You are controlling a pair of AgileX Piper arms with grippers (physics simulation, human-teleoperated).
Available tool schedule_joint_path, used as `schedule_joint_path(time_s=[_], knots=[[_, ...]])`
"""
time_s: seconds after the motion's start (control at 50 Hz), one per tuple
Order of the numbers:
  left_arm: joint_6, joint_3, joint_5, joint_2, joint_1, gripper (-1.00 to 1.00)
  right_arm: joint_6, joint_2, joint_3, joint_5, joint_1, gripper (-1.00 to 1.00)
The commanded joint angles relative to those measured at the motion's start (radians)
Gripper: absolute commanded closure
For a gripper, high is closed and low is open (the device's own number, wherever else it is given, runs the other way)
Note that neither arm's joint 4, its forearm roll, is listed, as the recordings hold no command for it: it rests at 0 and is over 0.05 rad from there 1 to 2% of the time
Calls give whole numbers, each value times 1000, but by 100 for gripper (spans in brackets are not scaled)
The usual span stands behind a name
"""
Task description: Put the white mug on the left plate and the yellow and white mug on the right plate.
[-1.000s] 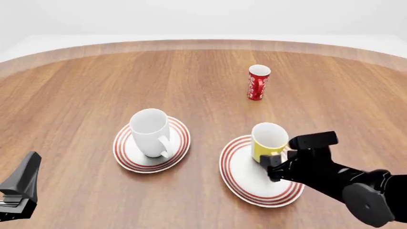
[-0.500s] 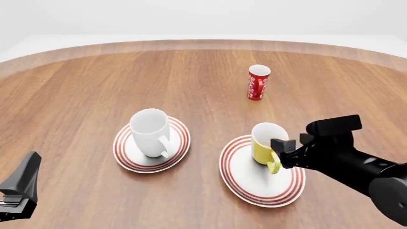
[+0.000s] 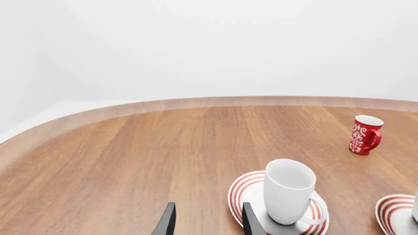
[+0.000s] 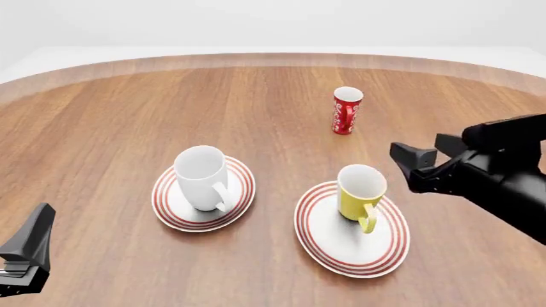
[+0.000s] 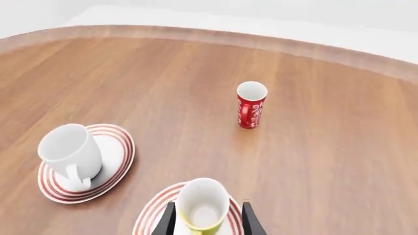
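The table [image 4: 128, 109] is a round-edged wooden surface carrying every item noted below.

The right gripper [image 4: 408, 167] hangs above the table with its jaws apart and nothing between them; its fingertips point toward the yellow and white mug without touching it. The left gripper [image 4: 24, 256] sits at the near left edge of the front view, well apart from all crockery; its own wrist view shows two dark fingertips [image 3: 167, 221] with a gap between them, jaws apart, nothing held.

The right plate [image 4: 324, 238] (red rings at the rim) lies just below and to the left of the right gripper. The left plate [image 4: 166, 206] lies well to the left of that gripper and ahead and to the right of the left gripper.

The white mug [image 4: 201, 176] stands upright on the left plate, its handle turned toward the near side of the table.

The yellow and white mug [image 4: 359, 191] stands upright on the far half of the right plate, handle toward the near side, close beside the right gripper's fingertips but clear of them.

A red cup [image 4: 346, 110] with white markings stands upright on bare table, beyond the right gripper and to its left, apart from both plates.
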Motion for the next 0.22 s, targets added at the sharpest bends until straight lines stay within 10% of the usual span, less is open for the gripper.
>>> schedule_joint_path(time_s=[0.02, 0.22], knots=[[0, 0, 0, 0, 0, -100, -11, -108, -28, -1, -32, -100], [0, 0, 0, 0, 0, -100, 63, -125, -1, -98, -54, -100]])
